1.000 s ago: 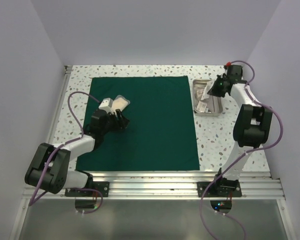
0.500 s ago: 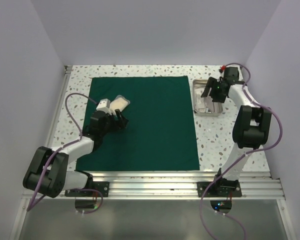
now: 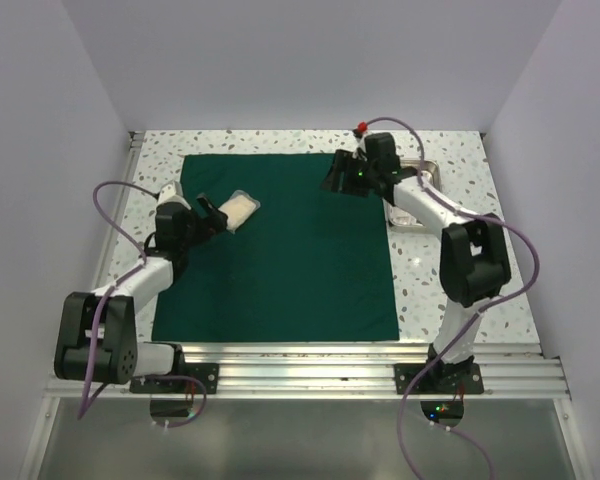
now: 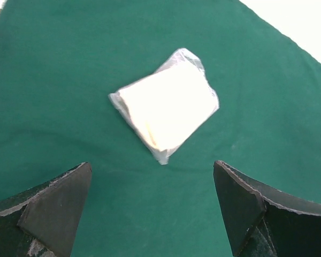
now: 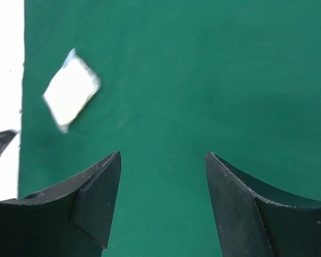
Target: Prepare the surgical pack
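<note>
The surgical pack is a dark green fabric sheet lying flat and square on the table. A white packet in clear plastic lies on its far left part. My left gripper stands open just left of the packet, not touching it. In the left wrist view the packet lies ahead of the left gripper, with only green cloth between the jaws. My right gripper hovers open and empty over the sheet's far right part. In the right wrist view the right gripper is over bare cloth, and the packet lies far left.
A small shiny steel tray with packets in it stands right of the sheet at the back, partly hidden by my right arm. Speckled tabletop surrounds the sheet. Purple walls close in on the left, the right and the back.
The right arm swung left from the steel tray to over the sheet, and its jaws went from shut to open. The left gripper opened wider and drew back left from the packet.
</note>
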Robot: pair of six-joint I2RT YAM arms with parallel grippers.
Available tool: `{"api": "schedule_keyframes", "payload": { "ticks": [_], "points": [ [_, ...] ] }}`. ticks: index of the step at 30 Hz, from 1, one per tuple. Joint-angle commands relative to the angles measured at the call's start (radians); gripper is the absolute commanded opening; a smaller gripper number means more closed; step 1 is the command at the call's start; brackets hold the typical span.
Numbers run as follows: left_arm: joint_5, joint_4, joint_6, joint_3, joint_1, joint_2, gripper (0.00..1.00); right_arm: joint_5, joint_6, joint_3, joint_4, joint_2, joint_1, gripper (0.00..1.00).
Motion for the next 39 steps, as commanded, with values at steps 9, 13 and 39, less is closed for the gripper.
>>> {"api": "schedule_keyframes", "payload": {
  "ticks": [9, 13, 39],
  "points": [
    [0.040, 0.058, -0.052, 0.187, 0.006, 0.291, 0.89, -0.189, 0.298, 0.089, 0.346, 0.290, 0.157, 0.65],
    [0.048, 0.043, -0.039, 0.255, 0.012, 0.380, 0.74, -0.190, 0.345, 0.114, 0.387, 0.340, 0.191, 0.65],
    [0.354, 0.291, -0.114, 0.203, 0.003, 0.566, 0.04, -0.169, 0.569, 0.261, 0.612, 0.595, 0.294, 0.66]
  ]
}}
